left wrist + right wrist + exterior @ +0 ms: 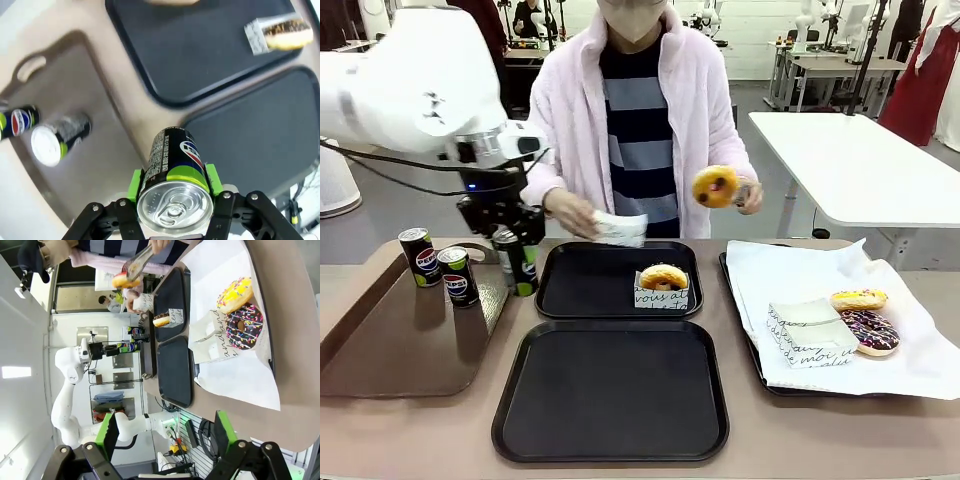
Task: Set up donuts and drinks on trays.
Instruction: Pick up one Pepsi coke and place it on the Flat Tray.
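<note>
Currently gripped: a small black Pepsi can [175, 165] with a silver top and a green band, pinched at its sides between the green pads [134, 182] of the left gripper [172, 185].
Can position: upright, over the strip of table [360, 440] between the glossy brown tray with handles [380, 350] and the far matte black tray [570, 290]. It looks lifted off the surface, though the front view does not settle that.
Other cans: two more black Pepsi cans [419, 256] [456, 276] stand upright just beside each other on the brown tray's far part.
Far black tray: holds one chocolate-iced donut [663, 285] in a white paper sleeve with black script, near its right rim.
Near black tray: a second matte black rounded-square tray [610, 390] lies just in front of the far one.
Person: one hand [570, 212] holds a white paper sleeve [620, 228] above the far tray's back rim. The other hand [750, 195] holds a red-iced ring donut [715, 186] in the air with metal tongs [142, 257].
White-paper-lined tray [745, 330]: carries a yellow-iced donut [858, 299], a chocolate-iced sprinkled donut [870, 332] touching it, and a stack of printed white sleeves [810, 335] just beside them.
Right gripper [166, 422]: jaws spread wide with nothing between them — well above the paper-lined tray's end of the table.
</note>
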Robot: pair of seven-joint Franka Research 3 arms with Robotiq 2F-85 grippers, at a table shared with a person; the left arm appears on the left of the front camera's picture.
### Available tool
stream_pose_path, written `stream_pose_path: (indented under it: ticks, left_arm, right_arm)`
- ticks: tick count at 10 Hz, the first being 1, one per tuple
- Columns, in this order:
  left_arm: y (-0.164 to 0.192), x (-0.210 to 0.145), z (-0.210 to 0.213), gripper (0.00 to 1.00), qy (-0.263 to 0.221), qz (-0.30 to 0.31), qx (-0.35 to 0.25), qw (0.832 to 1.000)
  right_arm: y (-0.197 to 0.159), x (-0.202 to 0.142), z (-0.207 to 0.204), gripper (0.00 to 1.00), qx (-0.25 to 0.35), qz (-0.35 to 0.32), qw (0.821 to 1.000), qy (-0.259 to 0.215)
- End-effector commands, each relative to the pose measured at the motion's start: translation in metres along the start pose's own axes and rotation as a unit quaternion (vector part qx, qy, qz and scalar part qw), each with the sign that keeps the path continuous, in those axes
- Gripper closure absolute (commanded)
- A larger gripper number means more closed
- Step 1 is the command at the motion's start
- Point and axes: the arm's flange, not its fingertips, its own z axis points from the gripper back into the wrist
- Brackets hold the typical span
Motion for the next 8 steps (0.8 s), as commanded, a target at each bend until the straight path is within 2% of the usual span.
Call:
stream_pose_path:
  ticks: [1, 4, 6, 8]
  left_arm:
    - [-0.011, 0.04, -0.008, 0.42, -0.013, 0.019, 0.037, 0.999]
    - [-0.019, 0.085, -0.033, 0.42, -0.008, 0.028, 0.04, 0.999]
    - [-0.019, 0.098, -0.05, 0.42, 0.003, 0.031, 0.033, 0.999]
    - [-0.014, 0.095, -0.052, 0.42, 0.025, 0.032, 0.015, 0.999]
  right_arm:
    - [0.001, 0.0, 0.001, 0.0, 0.007, 0.003, 1.0, -0.002]
    - [0.001, 0.0, 0.001, 0.0, 0.007, 0.003, 1.0, -0.002]
    - [0.001, 0.0, 0.001, 0.0, 0.007, 0.003, 1.0, -0.002]
    - [0.001, 0.0, 0.001, 0.0, 0.007, 0.003, 1.0, -0.002]
